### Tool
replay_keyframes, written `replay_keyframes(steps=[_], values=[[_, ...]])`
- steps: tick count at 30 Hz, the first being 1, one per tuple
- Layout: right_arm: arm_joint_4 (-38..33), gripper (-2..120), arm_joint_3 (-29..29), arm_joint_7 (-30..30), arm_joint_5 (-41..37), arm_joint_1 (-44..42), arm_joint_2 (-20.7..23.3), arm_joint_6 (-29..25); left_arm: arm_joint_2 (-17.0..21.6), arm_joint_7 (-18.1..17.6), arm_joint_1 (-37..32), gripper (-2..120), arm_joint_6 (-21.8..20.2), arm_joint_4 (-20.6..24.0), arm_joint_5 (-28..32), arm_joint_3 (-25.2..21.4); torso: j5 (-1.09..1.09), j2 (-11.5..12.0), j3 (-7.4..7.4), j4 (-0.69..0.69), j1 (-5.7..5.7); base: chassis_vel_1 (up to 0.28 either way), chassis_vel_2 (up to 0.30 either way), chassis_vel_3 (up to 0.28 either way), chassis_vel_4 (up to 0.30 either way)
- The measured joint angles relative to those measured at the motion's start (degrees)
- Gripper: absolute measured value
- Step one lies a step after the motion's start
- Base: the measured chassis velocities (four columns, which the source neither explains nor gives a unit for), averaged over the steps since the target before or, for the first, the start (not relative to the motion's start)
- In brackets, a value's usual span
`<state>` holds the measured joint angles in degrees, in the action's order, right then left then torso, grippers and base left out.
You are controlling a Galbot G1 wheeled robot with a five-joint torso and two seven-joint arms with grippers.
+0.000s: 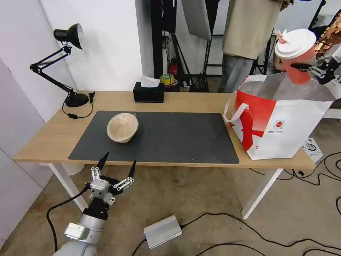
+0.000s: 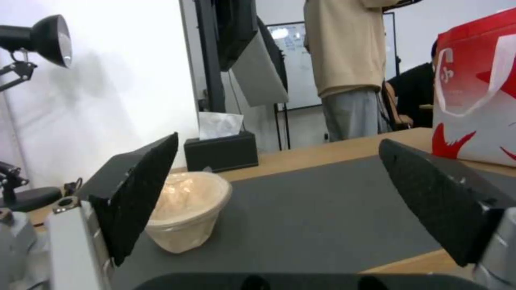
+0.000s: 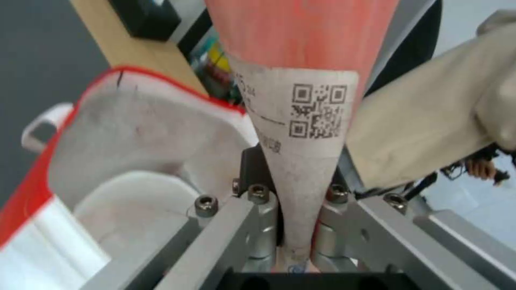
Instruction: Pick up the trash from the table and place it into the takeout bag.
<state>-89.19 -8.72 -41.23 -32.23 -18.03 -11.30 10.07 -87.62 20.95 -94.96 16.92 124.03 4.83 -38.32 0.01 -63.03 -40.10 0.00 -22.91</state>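
At the bottom left of the head view, the left gripper waits below the front edge of the table. Its two black fingers are spread wide with nothing between them. In the left wrist view the same fingers stand far apart, and the beige bowl sits on the mat past them.

Next comes the long light-wood table. A big dark grey mat covers its middle. The beige bowl with its lid rests on the left part of the mat, a bit left of the frame's middle.

On the right end of the table stands the takeout bag, white and red with a small red logo and white strap handles. Its top is open and the silver lining shows.

At the back of the table, a black tissue box sits near the far edge. A black desk lamp stands in the upper left.

In the upper right of the frame, the right gripper squeezes the red drink cup and holds it tipped over the open bag. The cup has a white lid. In the right wrist view the red drink cup is pinched between the metal fingers, with the bag's open mouth beside it and a white round thing lying inside.
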Motion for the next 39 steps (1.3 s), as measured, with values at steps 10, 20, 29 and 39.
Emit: replay_keyframes(steps=[10,20,29,39], values=[[1.6,3,2.3,-1.6,4.1,2.1,0.2,0.2,-1.2,0.5,-0.1,100,0.2,0.2,-0.3,0.4,0.0,0.0,0.0,0.0,0.0,0.0,0.0,0.0,0.0],[3.3,3,3.2,-1.3,8.8,2.4,-2.0,-0.6,-1.9,1.4,-0.8,100,0.4,0.9,-0.5,0.2,0.0,0.0,0.0,-0.01,0.0,0.0,0.0,0.0,0.0],[5.4,3,7.0,0.3,13.3,6.4,-6.5,-0.6,-2.5,1.5,-1.5,100,0.6,1.7,-0.9,0.0,0.0,0.0,-0.01,0.01,0.0,0.0,0.0,0.0,0.0],[9.5,3,11.5,0.2,18.3,11.0,-9.3,-2.8,-2.5,1.5,-1.8,100,0.7,1.8,-0.8,-0.5,-0.01,0.0,0.0,0.0,0.0,0.0,0.0,0.0,0.0]])
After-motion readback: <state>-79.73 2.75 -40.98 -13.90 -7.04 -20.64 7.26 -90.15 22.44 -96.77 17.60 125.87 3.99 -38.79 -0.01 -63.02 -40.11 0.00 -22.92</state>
